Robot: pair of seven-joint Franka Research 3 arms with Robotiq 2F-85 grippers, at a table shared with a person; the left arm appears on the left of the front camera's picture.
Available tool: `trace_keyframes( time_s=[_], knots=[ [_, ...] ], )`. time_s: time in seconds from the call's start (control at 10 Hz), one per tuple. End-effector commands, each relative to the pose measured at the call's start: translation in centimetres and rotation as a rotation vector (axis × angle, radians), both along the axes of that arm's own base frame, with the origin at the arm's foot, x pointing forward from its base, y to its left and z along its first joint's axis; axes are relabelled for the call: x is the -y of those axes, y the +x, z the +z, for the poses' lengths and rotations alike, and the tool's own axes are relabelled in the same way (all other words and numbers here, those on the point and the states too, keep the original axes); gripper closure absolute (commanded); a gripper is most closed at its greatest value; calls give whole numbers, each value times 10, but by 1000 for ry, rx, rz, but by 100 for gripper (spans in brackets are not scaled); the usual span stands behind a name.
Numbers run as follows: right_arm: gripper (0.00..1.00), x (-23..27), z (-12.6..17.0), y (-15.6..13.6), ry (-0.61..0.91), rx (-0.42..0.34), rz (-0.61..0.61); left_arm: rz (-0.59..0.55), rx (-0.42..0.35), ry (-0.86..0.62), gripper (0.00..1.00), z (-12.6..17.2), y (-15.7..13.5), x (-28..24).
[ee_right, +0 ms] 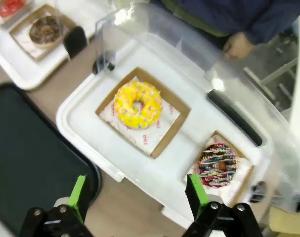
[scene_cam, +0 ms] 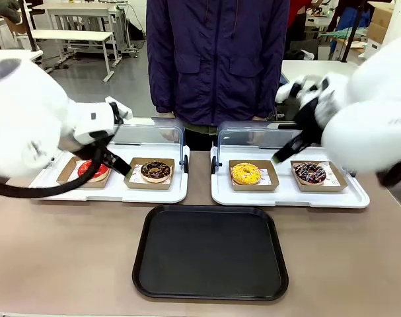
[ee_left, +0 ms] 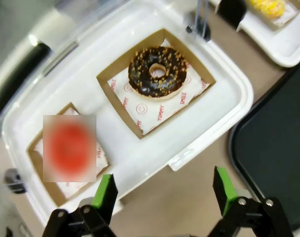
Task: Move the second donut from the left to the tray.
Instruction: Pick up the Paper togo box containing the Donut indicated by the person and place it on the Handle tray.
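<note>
The second donut from the left (scene_cam: 155, 170) (ee_left: 157, 72) (ee_right: 44, 29) has dark chocolate glaze with small light sprinkles and lies in a square brown cardboard tray on the left white tray. The black tray (scene_cam: 210, 251) (ee_left: 276, 148) (ee_right: 26, 158) lies at the table's front centre. My left gripper (ee_left: 164, 190) is open, hovering above the left white tray's front edge, short of the chocolate donut. My right gripper (ee_right: 138, 192) is open above the right white tray's near edge.
A red-glazed donut (scene_cam: 93, 170) (ee_left: 69, 148) sits left of the chocolate one. The right white tray (scene_cam: 359, 197) (ee_right: 80, 133) holds a yellow donut (scene_cam: 246, 174) (ee_right: 137, 104) and a dark donut with coloured sprinkles (scene_cam: 310, 173) (ee_right: 217, 165). Clear lids stand open behind. A person (scene_cam: 217, 59) stands at the far side.
</note>
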State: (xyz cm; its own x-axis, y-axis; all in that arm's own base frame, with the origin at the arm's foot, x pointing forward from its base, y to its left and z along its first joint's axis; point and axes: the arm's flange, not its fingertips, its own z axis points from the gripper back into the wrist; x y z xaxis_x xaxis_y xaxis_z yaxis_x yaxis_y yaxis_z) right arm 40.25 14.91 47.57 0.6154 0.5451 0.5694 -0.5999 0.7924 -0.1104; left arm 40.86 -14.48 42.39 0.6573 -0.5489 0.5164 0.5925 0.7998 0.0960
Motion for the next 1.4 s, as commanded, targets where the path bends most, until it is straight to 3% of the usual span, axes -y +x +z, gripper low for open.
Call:
trace_keyframes(
  time_s=[0.0, 0.3, 0.5, 0.9, 1.3],
  knots=[
    [0, 70, 61, -3, 88, -25, 98, -124, -50, -52, 0, 55, 8, -53],
    [0, 197, 87, -14, 237, 36, 196, -336, -41, -221, 0, 93, -1, -131],
    [0, 266, 72, -30, 347, 111, 239, -467, 42, -328, 0, 95, -16, -187],
    [0, 318, 35, -52, 485, 226, 281, -553, 220, -427, 0, 87, -33, -246],
    [0, 328, 22, -57, 542, 274, 284, -590, 278, -454, 0, 80, -31, -258]
  ],
)
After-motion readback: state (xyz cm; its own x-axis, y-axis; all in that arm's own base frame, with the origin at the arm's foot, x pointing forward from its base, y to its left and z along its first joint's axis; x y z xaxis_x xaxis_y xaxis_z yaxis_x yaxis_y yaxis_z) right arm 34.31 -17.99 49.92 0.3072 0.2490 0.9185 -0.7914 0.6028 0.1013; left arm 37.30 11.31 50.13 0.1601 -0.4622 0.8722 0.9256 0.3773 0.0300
